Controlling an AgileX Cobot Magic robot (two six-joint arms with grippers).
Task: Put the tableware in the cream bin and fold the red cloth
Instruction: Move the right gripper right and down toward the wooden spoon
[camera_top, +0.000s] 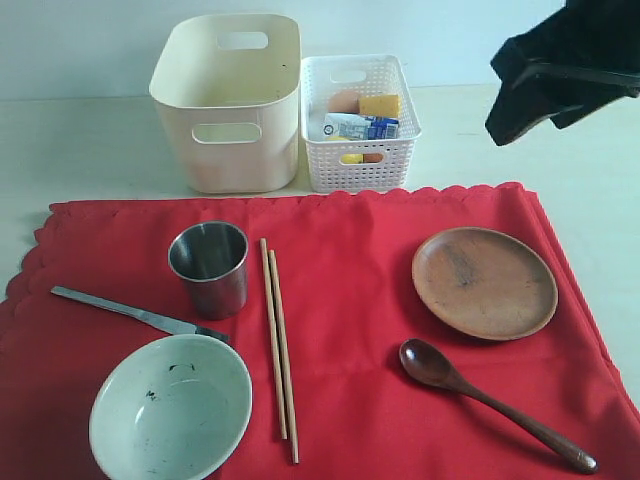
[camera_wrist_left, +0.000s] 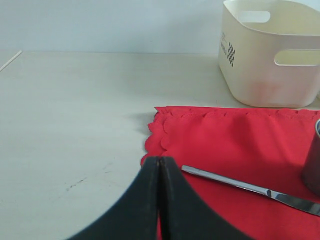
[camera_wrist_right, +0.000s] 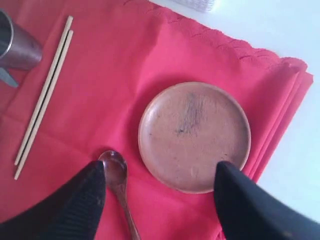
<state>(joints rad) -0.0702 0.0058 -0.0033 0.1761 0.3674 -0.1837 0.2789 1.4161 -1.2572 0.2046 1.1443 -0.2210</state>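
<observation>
The red cloth (camera_top: 340, 300) lies spread on the table. On it rest a steel cup (camera_top: 210, 267), a metal knife (camera_top: 135, 313), a pale bowl (camera_top: 170, 408), a chopstick pair (camera_top: 279, 345), a round brown plate (camera_top: 484, 281) and a dark wooden spoon (camera_top: 490, 402). Behind the cloth stands the cream bin (camera_top: 229, 100). My right gripper (camera_wrist_right: 160, 170) hovers open above the plate (camera_wrist_right: 195, 136) and the spoon bowl (camera_wrist_right: 114, 167), holding nothing; its arm (camera_top: 565, 65) shows at the upper right. My left gripper (camera_wrist_left: 159, 161) is shut and empty, pointing nearly level toward the cloth's left edge.
A white lattice basket (camera_top: 358, 125) with food items stands right of the cream bin. Bare pale table (camera_wrist_left: 70, 125) stretches left of the cloth and behind it. The cloth's right edge (camera_wrist_right: 290, 100) is bunched in folds next to the plate.
</observation>
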